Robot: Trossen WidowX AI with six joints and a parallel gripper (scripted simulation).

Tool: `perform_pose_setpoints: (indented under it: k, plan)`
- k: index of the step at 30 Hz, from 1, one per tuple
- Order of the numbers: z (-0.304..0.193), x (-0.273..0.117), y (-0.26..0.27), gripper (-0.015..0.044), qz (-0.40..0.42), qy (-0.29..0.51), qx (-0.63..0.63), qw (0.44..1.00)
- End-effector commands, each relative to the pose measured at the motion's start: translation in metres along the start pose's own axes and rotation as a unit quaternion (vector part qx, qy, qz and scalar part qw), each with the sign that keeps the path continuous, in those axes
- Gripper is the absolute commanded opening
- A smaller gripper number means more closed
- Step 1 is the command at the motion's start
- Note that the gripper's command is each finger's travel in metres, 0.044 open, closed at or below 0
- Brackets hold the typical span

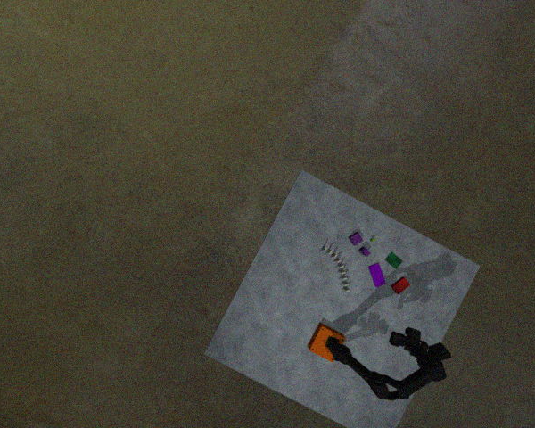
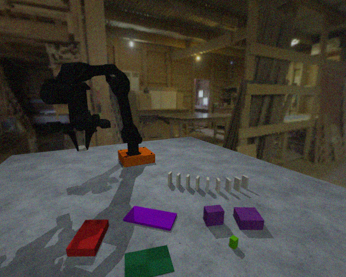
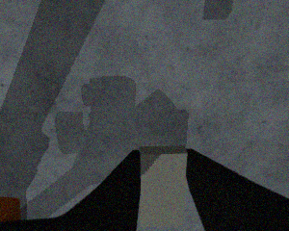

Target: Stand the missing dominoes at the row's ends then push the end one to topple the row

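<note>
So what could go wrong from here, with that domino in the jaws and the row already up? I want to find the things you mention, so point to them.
The held domino [image 2: 82, 148] [image 3: 163, 192] hangs above the table [image 1: 267, 299] [image 2: 33, 172], so it might slip or land tilted if released too high. The standing dominoes [image 1: 340, 264] [image 2: 207, 184] are thin and close together; a bump while placing beside an end one could topple the row early.

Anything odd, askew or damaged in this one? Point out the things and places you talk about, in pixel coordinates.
Nothing looks damaged or toppled. The standing dominoes [image 1: 341, 265] [image 2: 207, 184] are all upright; their line bends, but evenly, so it may be intended. The fingers [image 2: 82, 149] hold a pale domino [image 2: 82, 147] [image 3: 163, 192] well away from the row, which looks unremarkable.
</note>
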State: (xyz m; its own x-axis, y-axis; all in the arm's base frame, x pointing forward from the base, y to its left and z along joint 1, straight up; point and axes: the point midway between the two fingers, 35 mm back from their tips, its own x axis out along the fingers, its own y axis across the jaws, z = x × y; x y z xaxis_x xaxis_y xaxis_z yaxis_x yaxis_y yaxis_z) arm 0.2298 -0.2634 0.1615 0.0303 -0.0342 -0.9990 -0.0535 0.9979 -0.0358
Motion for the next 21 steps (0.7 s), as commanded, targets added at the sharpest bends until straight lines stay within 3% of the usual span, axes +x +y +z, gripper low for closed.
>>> perform_pose_setpoints:
  k: [1,5,21]
  plan:
    - [-0.003,0.001,-0.001,0.0107,0.002,0.000,-0.028,1.000]
    - [-0.001,0.003,-0.002,0.0107,0.003,-0.009,-0.024,1.000]
    - [0.024,0.044,-0.031,0.0107,0.024,-0.217,0.047,0.975]
